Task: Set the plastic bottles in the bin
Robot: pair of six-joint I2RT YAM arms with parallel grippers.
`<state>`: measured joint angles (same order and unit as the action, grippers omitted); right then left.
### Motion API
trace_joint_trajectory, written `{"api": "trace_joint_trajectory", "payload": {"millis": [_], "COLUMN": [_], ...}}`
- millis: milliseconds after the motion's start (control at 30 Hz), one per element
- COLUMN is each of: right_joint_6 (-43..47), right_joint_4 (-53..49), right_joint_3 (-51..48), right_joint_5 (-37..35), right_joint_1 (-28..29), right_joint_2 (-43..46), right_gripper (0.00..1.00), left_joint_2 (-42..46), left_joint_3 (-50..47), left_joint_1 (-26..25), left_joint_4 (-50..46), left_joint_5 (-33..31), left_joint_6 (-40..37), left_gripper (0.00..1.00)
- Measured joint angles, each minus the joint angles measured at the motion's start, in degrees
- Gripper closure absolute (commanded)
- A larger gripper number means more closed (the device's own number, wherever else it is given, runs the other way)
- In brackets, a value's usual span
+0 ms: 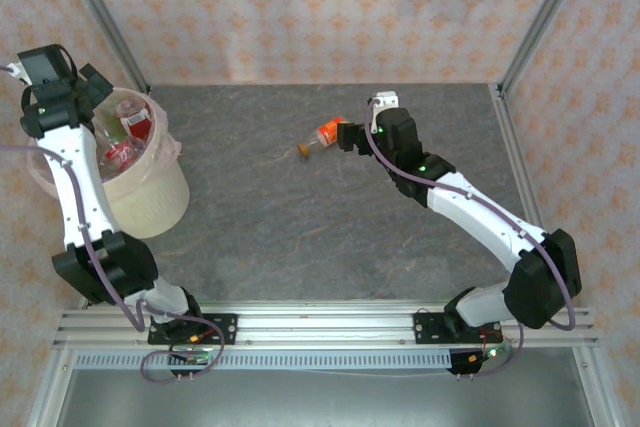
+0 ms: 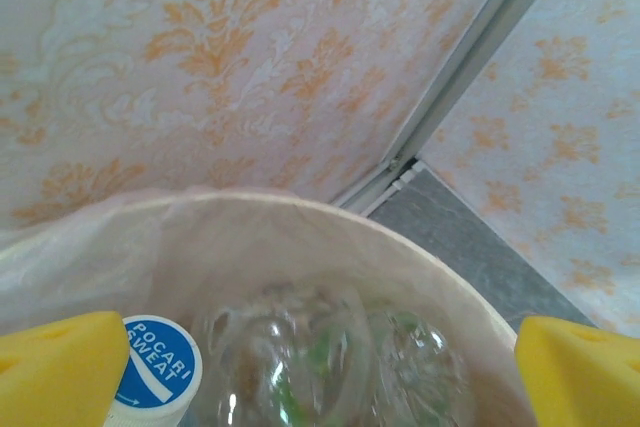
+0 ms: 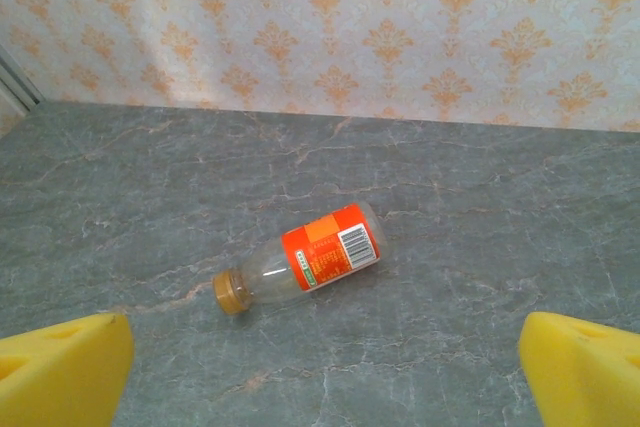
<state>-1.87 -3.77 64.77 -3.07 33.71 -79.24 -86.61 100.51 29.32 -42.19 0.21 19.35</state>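
Observation:
One plastic bottle (image 1: 322, 134) with an orange label and a gold cap lies on its side on the grey table, apart from both grippers. My right gripper (image 1: 349, 136) hovers just right of it; in the right wrist view the bottle (image 3: 310, 257) lies ahead of the open gripper (image 3: 325, 372), nothing between the yellow pads (image 3: 60, 367). The beige bin (image 1: 155, 202) stands at the left, with several bottles (image 1: 125, 142) inside. My left gripper (image 1: 103, 87) hangs open over its mouth. In the left wrist view clear bottles (image 2: 300, 357) and a blue cap (image 2: 155, 377) lie below the empty gripper (image 2: 320, 372).
Patterned walls and metal frame posts (image 1: 545, 12) close in the table on three sides. The bin's rim (image 2: 400, 247) sits near the back left corner post (image 2: 470, 57). Bare grey tabletop (image 1: 300, 227) stretches between the bin and the right arm.

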Motion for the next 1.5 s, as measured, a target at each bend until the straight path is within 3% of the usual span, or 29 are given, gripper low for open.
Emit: {"api": "trace_joint_trajectory", "payload": {"millis": [167,400,633,800,1167,1500], "right_joint_6": [0.2,0.4,0.3,-3.3,-19.4,-32.2], "right_joint_4": [-0.1,-0.2,-0.6,-1.1,-5.7,-8.5], "right_joint_3": [0.0,0.0,0.0,0.0,9.1,23.8], "right_joint_5": [0.0,-0.2,-0.7,-1.2,0.3,2.1], "right_joint_1": [0.0,0.0,0.0,-1.0,-6.2,-7.2], "right_joint_2": [0.1,0.7,0.8,-0.8,-12.2,-30.3], "right_gripper": [0.01,0.01,0.01,0.01,0.01,0.01], "left_joint_2": [3.0,-3.3,-9.2,-8.7,3.1,17.1], "left_joint_3": [-3.8,-1.7,4.3,7.5,6.9,-11.0], "left_joint_1": [-0.5,-0.4,-0.3,-0.5,-6.1,-15.0], "left_joint_4": [2.8,4.8,-4.9,-8.4,-8.8,1.3], "left_joint_5": [-0.6,-1.1,-0.2,2.4,8.3,23.6], "left_joint_6": [2.1,2.7,3.8,4.2,4.2,7.0], "left_gripper": [0.0,0.0,0.0,0.0,0.0,0.0]}}
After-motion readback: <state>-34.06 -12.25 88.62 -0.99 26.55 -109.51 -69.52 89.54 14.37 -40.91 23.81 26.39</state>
